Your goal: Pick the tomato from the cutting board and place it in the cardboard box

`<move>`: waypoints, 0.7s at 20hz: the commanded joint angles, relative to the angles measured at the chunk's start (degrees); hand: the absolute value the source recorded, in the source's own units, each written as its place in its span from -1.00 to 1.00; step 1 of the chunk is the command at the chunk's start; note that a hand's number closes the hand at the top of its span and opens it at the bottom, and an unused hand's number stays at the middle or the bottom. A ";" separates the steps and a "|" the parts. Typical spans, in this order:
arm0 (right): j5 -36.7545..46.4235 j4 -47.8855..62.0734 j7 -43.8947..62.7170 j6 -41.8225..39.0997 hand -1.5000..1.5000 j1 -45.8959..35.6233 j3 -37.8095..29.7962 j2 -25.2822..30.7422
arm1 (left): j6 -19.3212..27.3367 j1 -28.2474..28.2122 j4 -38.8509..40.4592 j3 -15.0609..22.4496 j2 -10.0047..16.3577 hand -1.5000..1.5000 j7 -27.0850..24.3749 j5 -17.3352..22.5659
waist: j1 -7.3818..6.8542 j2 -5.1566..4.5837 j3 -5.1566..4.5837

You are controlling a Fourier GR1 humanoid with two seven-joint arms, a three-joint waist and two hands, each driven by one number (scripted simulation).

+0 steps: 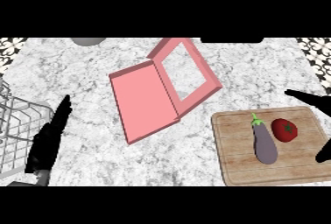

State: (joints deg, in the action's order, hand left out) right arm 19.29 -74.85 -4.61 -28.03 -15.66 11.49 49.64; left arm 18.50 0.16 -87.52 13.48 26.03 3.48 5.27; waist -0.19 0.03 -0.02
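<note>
Tomato (284,130) on the cutting board (236,170)
Right hand (313,99) spread near it at the desk's (84,109) right edge (left hand (48,140) straight-fingered, left edge).

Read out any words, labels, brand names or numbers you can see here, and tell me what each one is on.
None: no word, number or sign shows anywhere. The pink cardboard box, the wooden cutting board, the red tomato and the purple eggplant all have plain, unmarked surfaces.
</note>
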 commanded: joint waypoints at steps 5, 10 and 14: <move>7.24 -1.59 3.22 -1.00 -1.00 1.75 -1.81 -5.78 | -2.31 -2.02 1.76 -2.39 -3.33 0.00 -2.24 -3.47 | 0.14 0.00 0.01; 11.51 1.10 0.01 -2.26 -1.00 1.04 -4.68 -8.02 | -6.91 -1.41 1.65 -7.07 -2.85 0.00 -2.07 -3.15 | 0.00 -0.02 0.02; 14.91 5.51 -4.41 -1.84 -1.00 0.41 -6.18 -9.12 | -5.83 -1.00 -2.44 -5.91 -5.37 0.00 2.19 -6.75 | -0.11 -0.03 0.03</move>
State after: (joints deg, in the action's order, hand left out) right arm 30.77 -73.42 -5.83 -29.88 -13.88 6.52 42.21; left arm 13.48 0.38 -87.54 8.16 21.79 4.65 0.44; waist -0.12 0.02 0.01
